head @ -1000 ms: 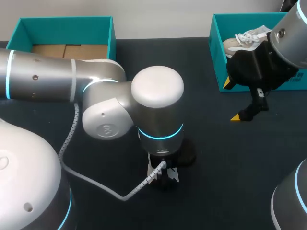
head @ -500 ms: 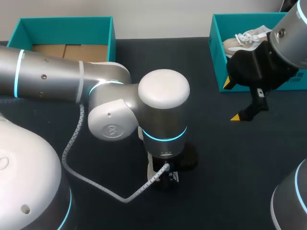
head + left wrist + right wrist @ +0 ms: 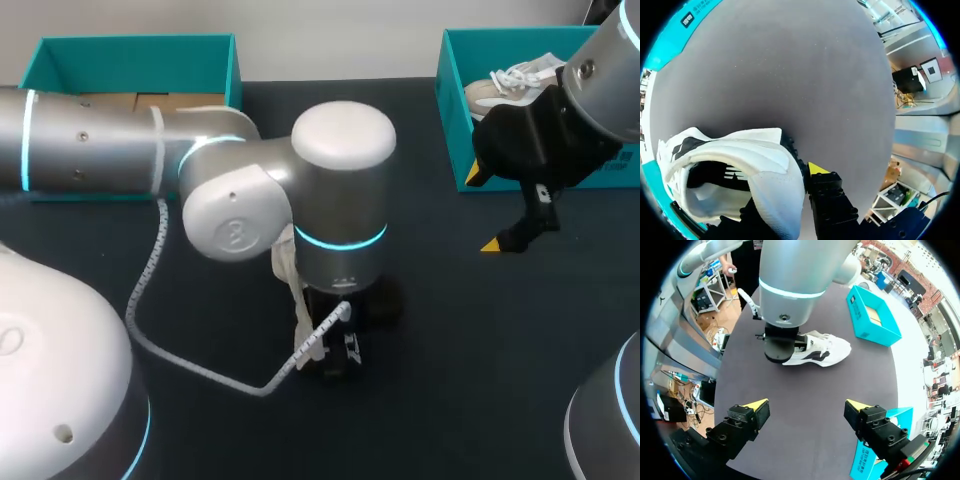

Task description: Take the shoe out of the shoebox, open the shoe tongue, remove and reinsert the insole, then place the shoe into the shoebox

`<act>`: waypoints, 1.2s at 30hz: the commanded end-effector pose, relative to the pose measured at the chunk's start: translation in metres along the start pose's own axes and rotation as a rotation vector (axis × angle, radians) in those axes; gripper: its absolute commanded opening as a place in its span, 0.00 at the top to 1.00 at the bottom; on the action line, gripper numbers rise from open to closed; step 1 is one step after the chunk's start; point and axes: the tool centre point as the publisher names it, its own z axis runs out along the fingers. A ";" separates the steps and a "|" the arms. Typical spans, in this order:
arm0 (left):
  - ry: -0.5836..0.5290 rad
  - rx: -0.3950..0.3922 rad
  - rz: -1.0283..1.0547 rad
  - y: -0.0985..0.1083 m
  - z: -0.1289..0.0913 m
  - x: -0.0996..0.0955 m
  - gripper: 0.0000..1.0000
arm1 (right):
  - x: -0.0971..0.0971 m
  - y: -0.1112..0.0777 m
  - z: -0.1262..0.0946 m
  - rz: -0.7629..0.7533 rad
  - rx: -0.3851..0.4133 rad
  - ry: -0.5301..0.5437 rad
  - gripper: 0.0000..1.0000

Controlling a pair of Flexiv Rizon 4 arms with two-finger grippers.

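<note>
One shoe (image 3: 735,165) is out on the tabletop (image 3: 480,330), near the middle and under the left arm's wrist. It stands on its sole, well apart from both boxes. The head view hides nearly all of it.

Handling (judgement):
- Probably light, with a fairly stiff sole and a soft, padded upper that gives under a pinch.
- The tongue and collar fold easily, so a hold there would lift fabric before it lifts the shoe.
- To carry it, take the heel or the side wall just above the sole.
- To open the tongue, pinch its free top edge.
- The insole is likely thin and floppy, so start at its heel end.

Look: a white low sneaker with black marks on the side. The inside of the opening is dark, with white marks on the footbed. No insole shows outside the shoe.

Left pincer (image 3: 790,195): narrow, gripping a white padded part at the rim of the shoe's opening. One yellow tip shows against that part; the other finger is hidden by it. The right wrist view suggests the heel end, but I cannot tell collar from tongue.

Right pincer (image 3: 807,407): wide, with nothing between its fingers. It hangs over bare tabletop just beside the shoebox (image 3: 452,110) at the far right, which holds a second shoe (image 3: 510,80). The other box (image 3: 140,55) is at the far left, with brown card inside.
</note>
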 end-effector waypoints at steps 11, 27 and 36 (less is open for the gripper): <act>-0.009 0.091 0.087 0.046 -0.156 0.004 1.00 | -0.003 0.002 0.001 0.001 0.004 0.006 0.00; -0.018 0.101 0.112 0.051 -0.176 0.007 1.00 | -0.003 0.002 0.001 0.001 0.004 0.006 0.00; 0.007 0.110 0.135 0.067 -0.185 -0.013 1.00 | -0.003 0.002 0.001 0.001 0.004 0.006 0.00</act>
